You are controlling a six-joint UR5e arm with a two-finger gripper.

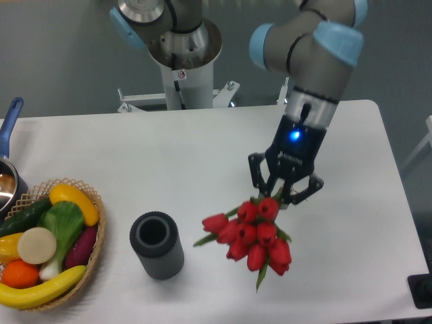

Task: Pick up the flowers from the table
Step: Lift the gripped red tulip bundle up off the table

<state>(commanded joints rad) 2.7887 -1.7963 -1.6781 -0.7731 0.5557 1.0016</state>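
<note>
Eight-ish red tulip buds w/ green leaves, the flowers [253, 233] bunch just below the claw [284, 196]; its fingers clenched on stems, over white tabletop [169, 169].

On the table [169, 169], a basket [94, 250] of fruit and vegetables sits at the near left edge, with a pan [8, 169] just behind it at the table's left border. A ribbed cylinder [156, 245] stands upright to the right of the basket, near the front. Right of the cylinder is the bunch of flowers [253, 236], its buds towards the front. The gripper [283, 197] is directly behind the bunch, at its stem end, the arm rising behind it.
</note>
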